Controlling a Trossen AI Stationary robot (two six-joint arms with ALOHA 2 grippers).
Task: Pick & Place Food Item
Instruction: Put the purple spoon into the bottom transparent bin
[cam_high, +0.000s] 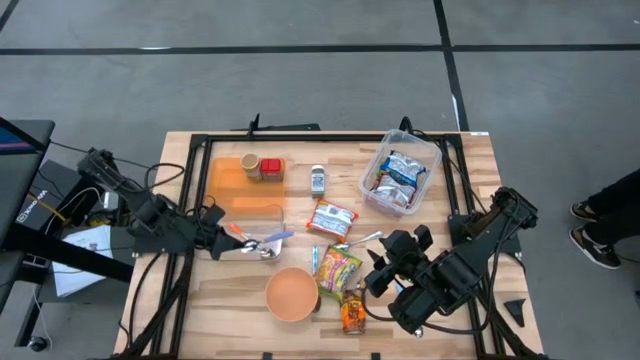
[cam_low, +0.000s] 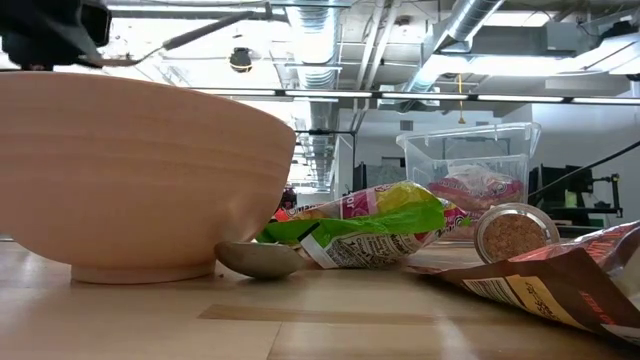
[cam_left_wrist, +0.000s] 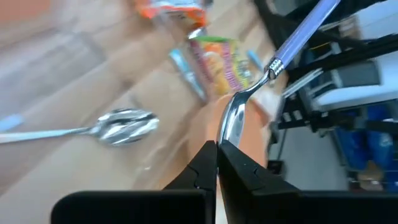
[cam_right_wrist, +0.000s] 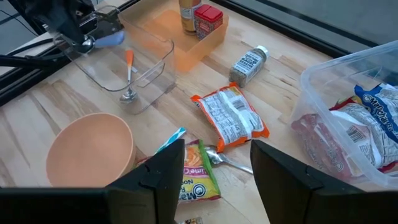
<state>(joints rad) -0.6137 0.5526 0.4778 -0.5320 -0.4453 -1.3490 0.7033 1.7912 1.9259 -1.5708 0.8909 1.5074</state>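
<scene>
Food packets lie mid-table: an orange snack packet (cam_high: 332, 218), a green noodle packet (cam_high: 337, 268) and a small orange packet (cam_high: 352, 312). More packets fill a clear bin (cam_high: 400, 175) at the far right. My right gripper (cam_high: 378, 272) hangs open above the noodle packet (cam_right_wrist: 198, 177) and touches nothing. My left gripper (cam_high: 222, 240) is at the left, by a clear container (cam_high: 250, 215), shut on a spoon with a lavender handle (cam_left_wrist: 305, 31). My left gripper pinches the tip of the spoon's metal bowl (cam_left_wrist: 229, 127) between its two shut fingers. The fingers lie along the spoon. The lavender handle sticks out ahead of the fingers, and the spoon is held clear above the table.
A peach bowl (cam_high: 292, 293) stands near the front edge. An orange tray (cam_high: 235, 178) with two jars is at the back left, and a spice jar (cam_high: 318, 180) lies beside it. An orange-handled spoon (cam_right_wrist: 129, 74) rests in the clear container. A silver spoon (cam_high: 362, 238) lies by the noodle packet.
</scene>
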